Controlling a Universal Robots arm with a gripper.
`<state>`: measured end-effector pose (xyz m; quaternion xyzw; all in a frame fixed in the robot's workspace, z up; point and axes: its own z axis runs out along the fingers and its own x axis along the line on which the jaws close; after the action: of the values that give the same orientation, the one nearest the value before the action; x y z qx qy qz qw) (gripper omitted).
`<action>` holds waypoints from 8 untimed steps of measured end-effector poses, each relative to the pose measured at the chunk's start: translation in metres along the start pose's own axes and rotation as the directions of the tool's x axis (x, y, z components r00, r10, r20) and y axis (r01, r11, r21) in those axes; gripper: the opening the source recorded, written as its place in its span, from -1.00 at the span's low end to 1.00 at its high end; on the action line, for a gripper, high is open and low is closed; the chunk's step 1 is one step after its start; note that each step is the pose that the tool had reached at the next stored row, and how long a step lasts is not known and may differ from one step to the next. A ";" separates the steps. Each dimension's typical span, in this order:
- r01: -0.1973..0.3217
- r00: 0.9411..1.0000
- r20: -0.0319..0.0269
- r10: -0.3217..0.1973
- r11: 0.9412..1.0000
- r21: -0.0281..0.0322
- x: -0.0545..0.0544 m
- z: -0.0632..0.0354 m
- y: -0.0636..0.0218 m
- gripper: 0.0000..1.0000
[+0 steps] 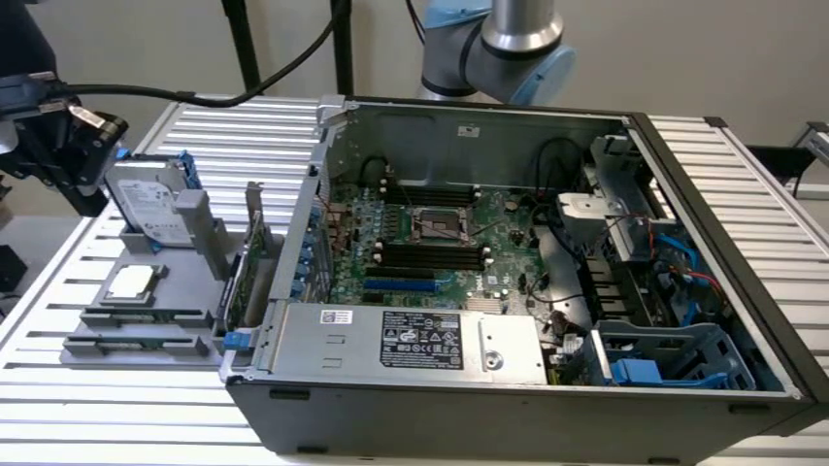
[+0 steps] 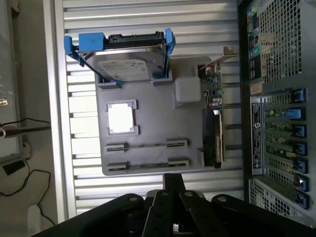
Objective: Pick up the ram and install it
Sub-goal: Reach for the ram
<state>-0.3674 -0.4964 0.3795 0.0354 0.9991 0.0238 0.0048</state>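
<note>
Wrist view, claw (image 2: 174,180): black fingers pressed together, pinching nothing, held in the air over the slats just off the tray's edge.
Ram (image 2: 146,163): a thin stick standing on edge between two holders, in the tray row closest to the claw tip and not touched by it.
Second stick (image 2: 146,144): the same kind, parallel and just beside the first.
Tray (image 2: 153,118): a grey moulded holder lying on the counter, at the exterior view's left of the computer case.
Processor (image 2: 121,118): a silver square seated in its frame, between the sticks and the hard drive.
Hard drive (image 2: 129,64): silver, in a blue frame, propped up tilted at the tray's far end.
Expansion card (image 2: 213,94): green with a metal bracket, on edge along the tray side next to the case.
Computer case (image 1: 518,388): lying open, with the motherboard (image 1: 441,233) and its black memory slots (image 1: 428,254) facing up.
Counter (image 1: 725,175): slatted metal.
Arm (image 1: 506,44): its joint stands behind the case.
</note>
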 end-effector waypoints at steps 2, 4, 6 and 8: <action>-0.001 1.000 -0.006 0.001 1.000 0.001 0.002 0.0016 -0.0020 -0.79; -0.001 1.000 -0.014 0.001 1.000 0.001 0.004 0.0031 -0.0041 -0.79; -0.001 1.000 -0.021 0.001 1.000 0.002 0.005 0.0044 -0.0059 -0.79; 0.000 1.000 -0.027 0.000 1.000 0.003 0.006 0.0052 -0.0074 -0.79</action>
<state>-0.3733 -0.5031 0.3739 0.0353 0.9991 0.0226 -0.0089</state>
